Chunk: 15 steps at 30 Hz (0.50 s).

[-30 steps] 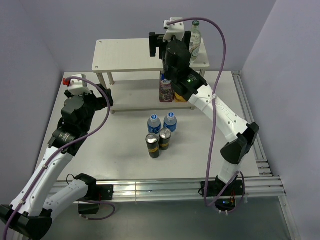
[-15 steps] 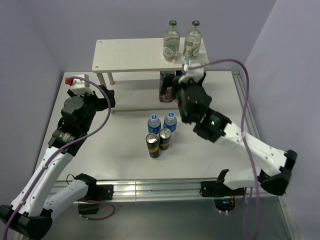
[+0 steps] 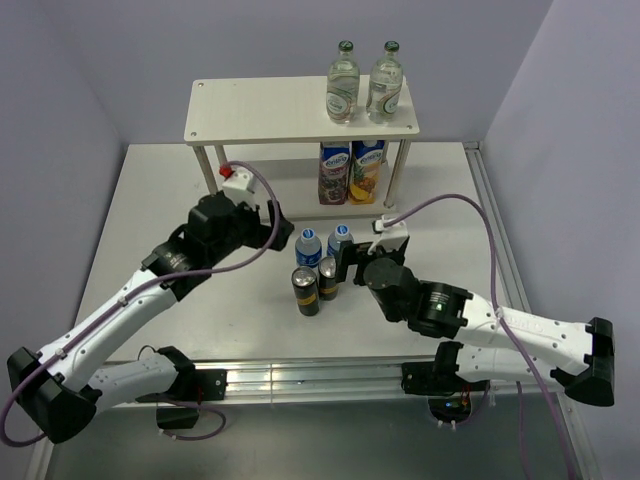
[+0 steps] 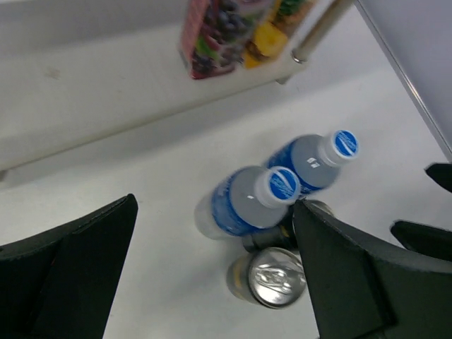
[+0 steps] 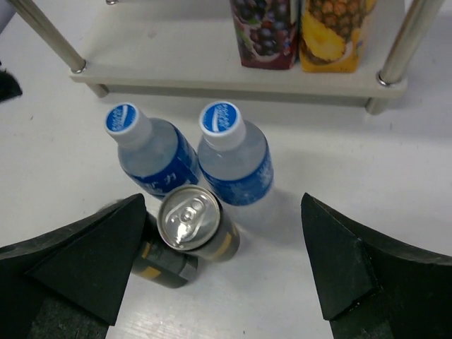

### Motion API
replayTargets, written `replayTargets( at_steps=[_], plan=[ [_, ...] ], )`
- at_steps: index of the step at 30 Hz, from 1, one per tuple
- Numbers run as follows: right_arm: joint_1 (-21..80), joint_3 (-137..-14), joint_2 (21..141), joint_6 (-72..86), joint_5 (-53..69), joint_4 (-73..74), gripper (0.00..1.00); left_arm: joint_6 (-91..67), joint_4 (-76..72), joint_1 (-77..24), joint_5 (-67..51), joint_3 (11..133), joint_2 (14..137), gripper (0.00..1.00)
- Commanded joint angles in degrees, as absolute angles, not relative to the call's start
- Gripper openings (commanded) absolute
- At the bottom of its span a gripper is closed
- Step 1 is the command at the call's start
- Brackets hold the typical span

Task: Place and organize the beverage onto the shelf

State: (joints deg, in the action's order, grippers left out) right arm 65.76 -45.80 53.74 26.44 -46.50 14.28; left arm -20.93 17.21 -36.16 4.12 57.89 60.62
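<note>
Lilac walls close round the white tabletop (image 3: 150, 200), with the shelf (image 3: 260, 110) at its far side. Two glass bottles (image 3: 342, 85) stand at the right end of its top board, and two juice cartons (image 3: 335, 172) stand on the lower board beneath them. The other four drinks are bunched on the tabletop in front of the shelf: two water bottles (image 3: 308, 246) on the far side, two cans (image 3: 305, 290) just in front of them.

I judge the step in hand to be fetching from this bunch, and both my arms hang close over it. The drinks stand nearly touching, so a finger has little room to slip between neighbours. My left arm should take the left water bottle (image 4: 244, 201) from its open left flank, gripping the body below the cap. My right arm would do best to wait or take the right water bottle (image 5: 233, 159) from the right, so the wrists do not meet. Knocking a can (image 5: 194, 222) over is the main risk.

My left jaws are spread wide, its fingers (image 4: 63, 282) flanking the left bottle in the wrist view, pinching nothing. Whether the right-hand finger brushes a can I cannot tell. My right jaws are likewise spread wide and empty, with a can and the right bottle between its fingers (image 5: 353, 261).
</note>
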Motion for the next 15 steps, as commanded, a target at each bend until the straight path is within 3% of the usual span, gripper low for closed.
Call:
replayTargets(
  at_steps=[1,7,15],
  plan=[
    [66.01,-44.39,48.00,31.90,-49.04,15.29,0.98,-25.56,14.17,-42.44,8.95,56.44,58.36,0.99],
    [66.01,-43.77,45.62,31.82,-51.32,18.80,0.98,-27.60,9.05,-52.73,13.44,51.24,60.36,0.99],
    [66.01,-40.70,42.63,32.52,-51.59,18.89,0.99,-28.30,3.35,-54.14,18.36,49.84,70.65,0.99]
  ],
)
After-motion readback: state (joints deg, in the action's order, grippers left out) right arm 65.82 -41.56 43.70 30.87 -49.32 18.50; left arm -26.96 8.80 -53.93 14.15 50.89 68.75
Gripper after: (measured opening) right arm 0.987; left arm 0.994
